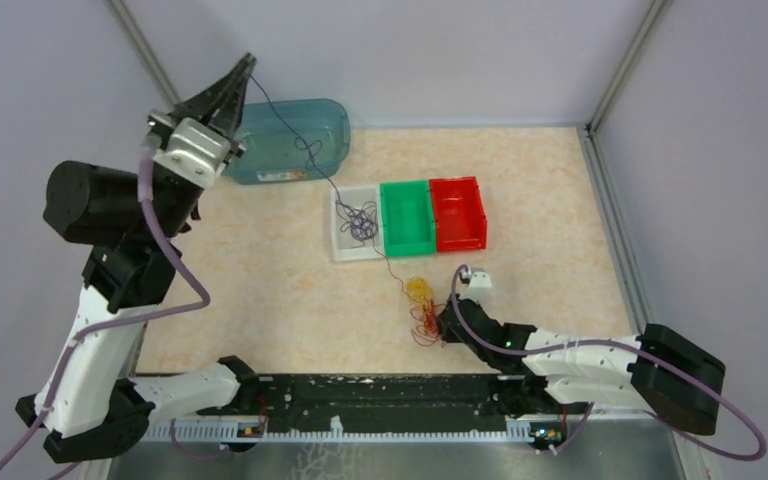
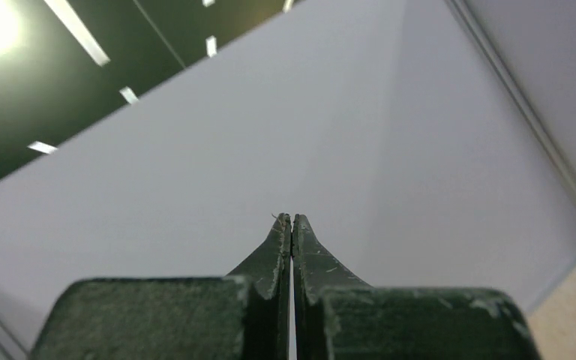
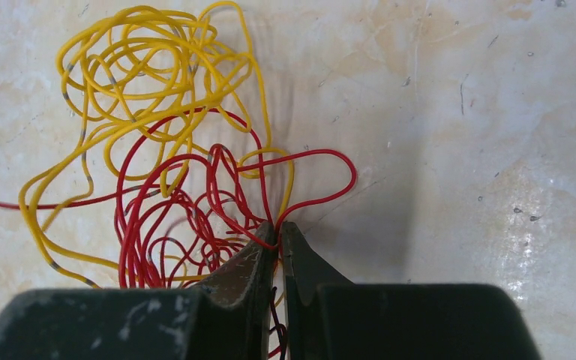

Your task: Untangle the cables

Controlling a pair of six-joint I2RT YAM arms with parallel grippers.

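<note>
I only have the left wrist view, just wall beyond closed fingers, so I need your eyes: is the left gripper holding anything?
Observer: Yes. The left gripper is raised at the back left, pinching one end of the purple cable.
Operator: Where does the rest of it go?
Observer: It slopes down over the blue tub into a clump in the white bin.
Operator: And the other arm?
Observer: The right gripper is down at the tangle, closed on a strand of the red cable, which is mixed with the yellow cable.
</note>
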